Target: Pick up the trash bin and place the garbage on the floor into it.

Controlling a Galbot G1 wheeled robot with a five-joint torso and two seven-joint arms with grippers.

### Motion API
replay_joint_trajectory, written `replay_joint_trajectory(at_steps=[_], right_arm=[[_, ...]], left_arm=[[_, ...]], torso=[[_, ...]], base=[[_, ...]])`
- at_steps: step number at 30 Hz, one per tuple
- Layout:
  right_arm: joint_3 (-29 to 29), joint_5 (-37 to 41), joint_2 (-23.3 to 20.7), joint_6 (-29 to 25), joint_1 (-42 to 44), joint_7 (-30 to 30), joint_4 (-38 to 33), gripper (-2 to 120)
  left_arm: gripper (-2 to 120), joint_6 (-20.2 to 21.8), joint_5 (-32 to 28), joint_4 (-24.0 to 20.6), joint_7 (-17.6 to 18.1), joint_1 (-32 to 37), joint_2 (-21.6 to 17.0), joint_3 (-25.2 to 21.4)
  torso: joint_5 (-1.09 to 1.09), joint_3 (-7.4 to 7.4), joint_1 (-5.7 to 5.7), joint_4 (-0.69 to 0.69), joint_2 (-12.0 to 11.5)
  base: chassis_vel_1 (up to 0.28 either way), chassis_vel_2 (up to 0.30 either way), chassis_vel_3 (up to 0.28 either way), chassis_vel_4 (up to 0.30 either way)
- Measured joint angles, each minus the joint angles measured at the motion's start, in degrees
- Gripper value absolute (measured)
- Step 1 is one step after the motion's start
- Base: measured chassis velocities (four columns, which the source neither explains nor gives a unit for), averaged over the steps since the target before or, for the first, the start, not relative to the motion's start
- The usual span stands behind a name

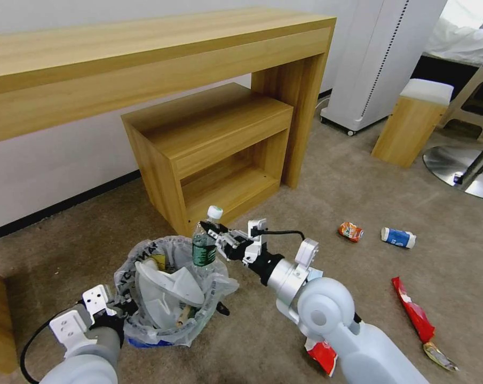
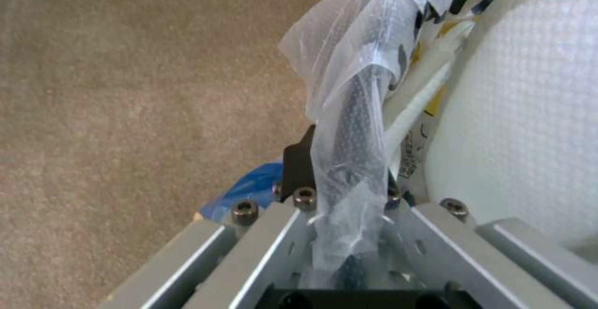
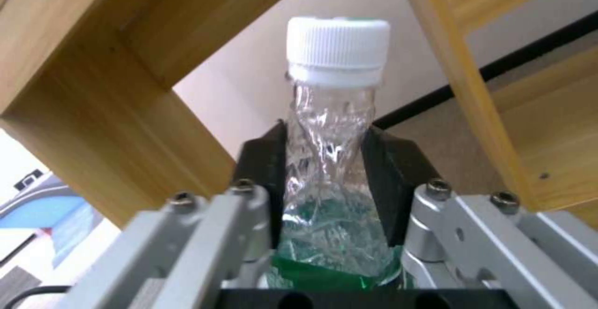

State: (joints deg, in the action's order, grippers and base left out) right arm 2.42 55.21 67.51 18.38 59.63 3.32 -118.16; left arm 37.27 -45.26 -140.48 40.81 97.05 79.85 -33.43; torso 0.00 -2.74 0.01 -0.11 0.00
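While your right hand pinches a green-labelled bottle over the trash bin, slippers fill it. Your left hand clamps its bag-lined rim; the bag's black lettering is unreadable.

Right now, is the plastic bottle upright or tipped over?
Upright: the plastic bottle has its white cap on top, gripped at the neck by the right hand above the trash bin.

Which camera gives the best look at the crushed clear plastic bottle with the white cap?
The right wrist view: the bottle fills it, its neck pinched in the right gripper. The head view shows it small, held over the trash bin.
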Motion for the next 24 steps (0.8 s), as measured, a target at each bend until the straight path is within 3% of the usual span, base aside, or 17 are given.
replay_joint_trajectory(at_steps=[10,16,21,24], right_arm=[[1.86,-1.18,0.34,0.77,-0.06,-0.36,0.54,73],[-0.73,-1.19,-0.67,0.8,0.29,-1.85,-1.46,94],[-4.1,-4.86,-1.77,-0.63,1.72,-5.66,-3.37,100],[-8.19,-11.84,-3.68,-3.13,3.82,-8.93,-3.89,100]], left_arm=[[0,0.04,-0.12,-0.32,0.05,0.31,-0.09,-0.3],[0,0.11,-0.8,0.27,0.02,-0.55,-0.34,-1.69],[0,0.18,-1.57,0.82,0.38,-1.3,-0.73,-3.12],[0,0.18,-1.77,1.4,0.54,-1.48,-1.1,-4.04]], torso=[[0.0,0.0,0.0,0.0,0.0],[0.0,0.0,0.0,0.01,0.0],[0.0,0.0,0.0,0.0,0.0],[0.01,0.0,0.0,0.0,0.0]], base=[[0.0,0.0,0.0,0.0],[0.0,0.0,0.0,0.0],[0.0,0.0,0.0,0.0],[0.0,0.0,0.0,0.0]])
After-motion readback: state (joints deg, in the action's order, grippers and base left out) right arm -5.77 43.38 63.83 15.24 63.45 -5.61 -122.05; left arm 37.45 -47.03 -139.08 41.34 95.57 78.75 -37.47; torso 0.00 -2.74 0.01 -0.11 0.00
